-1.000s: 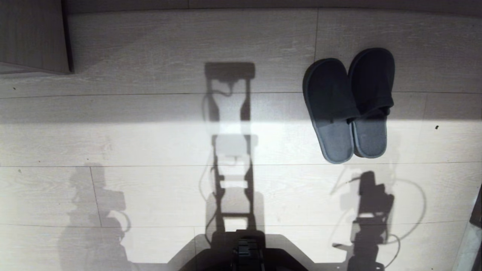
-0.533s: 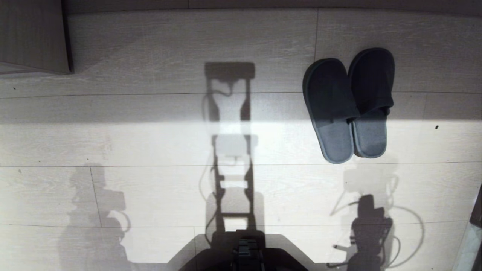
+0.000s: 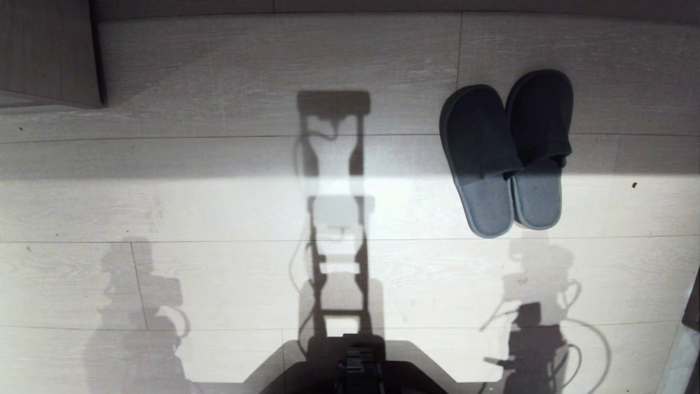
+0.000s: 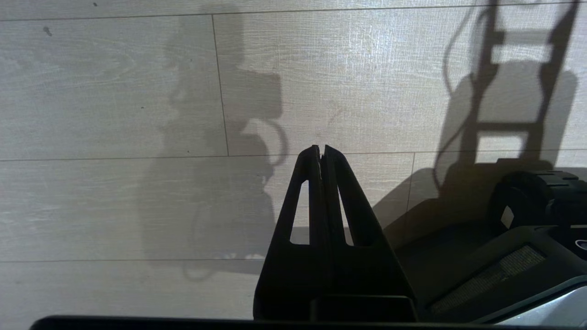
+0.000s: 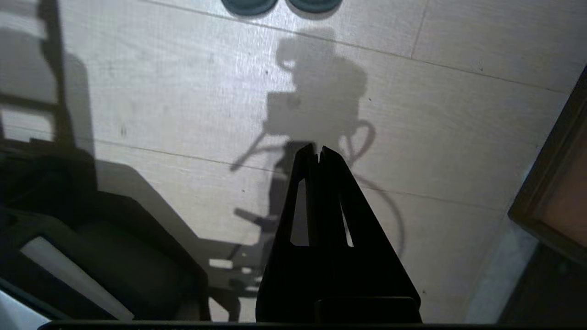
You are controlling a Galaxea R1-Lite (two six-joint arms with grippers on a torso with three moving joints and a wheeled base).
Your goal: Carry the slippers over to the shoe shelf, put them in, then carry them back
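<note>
The slippers [image 3: 506,153] are lying side by side on the floor [image 3: 219,208], far right. Your right pincer [image 5: 318,156] and left pincer [image 4: 321,151] are hanging closed, empty. You are moving your right arm, both pincers still closed.

Strong light from behind the robot throws crisp, dark shadows of its mast and arms forward across the pale floor [image 3: 219,208], which glares in a bright band while the far planks and the slippers' [image 3: 506,153] toes lie dim.

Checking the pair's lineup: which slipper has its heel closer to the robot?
The slipper on the robot's left; its heel reaches slightly nearer than the right slipper touching it.
</note>
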